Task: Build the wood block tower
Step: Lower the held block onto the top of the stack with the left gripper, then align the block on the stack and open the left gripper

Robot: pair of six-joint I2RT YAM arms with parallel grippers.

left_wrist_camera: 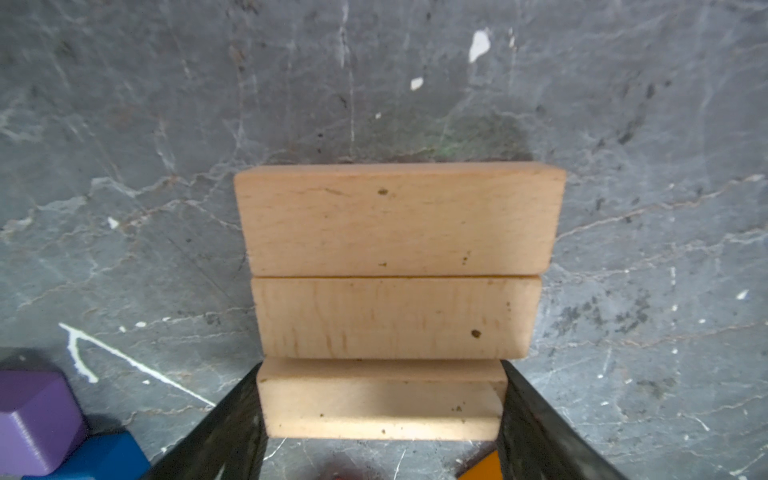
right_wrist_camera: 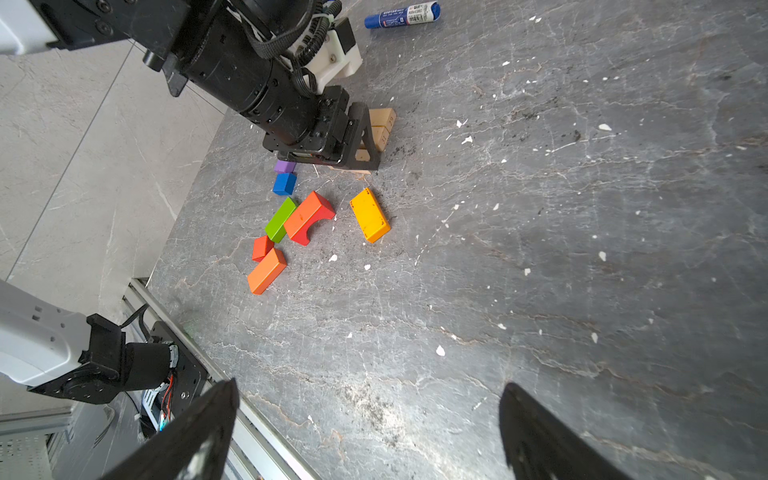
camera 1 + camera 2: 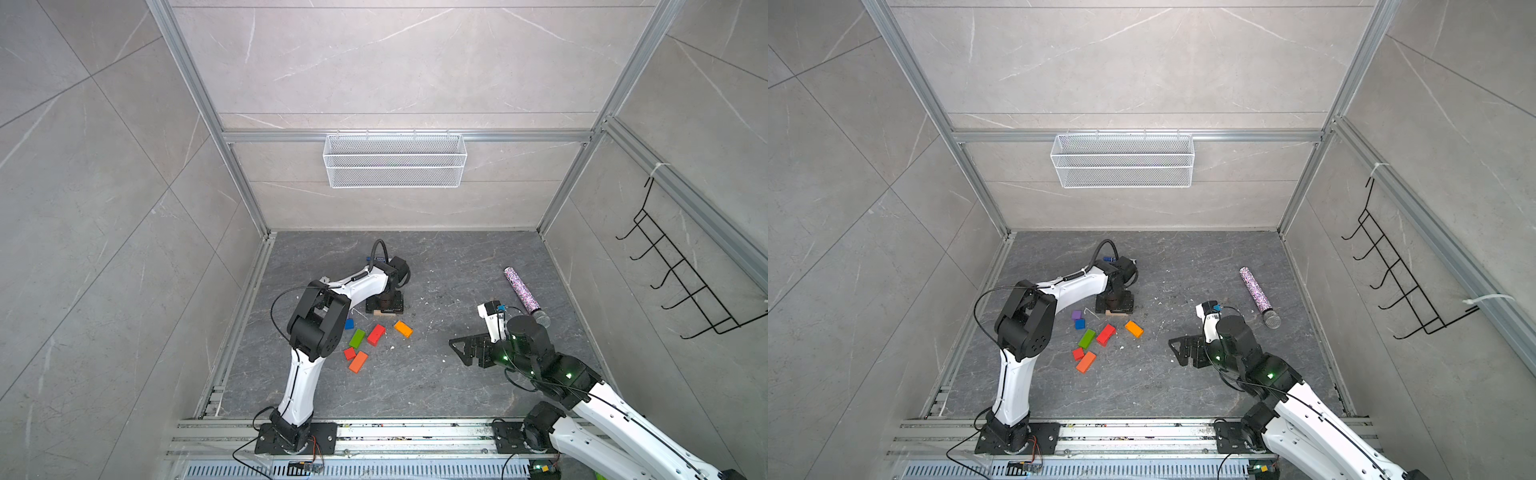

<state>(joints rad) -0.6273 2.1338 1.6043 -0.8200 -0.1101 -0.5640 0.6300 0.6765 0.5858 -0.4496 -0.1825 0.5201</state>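
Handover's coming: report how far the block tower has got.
Done: two tan blocks lie side by side. In hand: the left gripper is closed on a third tan block beside them. Left: the green block, red arch, small red block, two orange blocks, blue cube and purple cube lie loose; nothing is stacked. The right gripper hangs open.

Matt bare-wood tan blocks (image 1: pixel 399 220), smooth painted orange block (image 2: pixel 370 214), veined stone-look table (image 1: pixel 124 124), glittery microphone (image 3: pixel 521 291)

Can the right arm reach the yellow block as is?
Probably yes. The right gripper hovers, jaws open, with only bare table between it and the yellow block, which lies clear of the red block. The left gripper, shut on a tan block, is just beyond it, so watch clearance.
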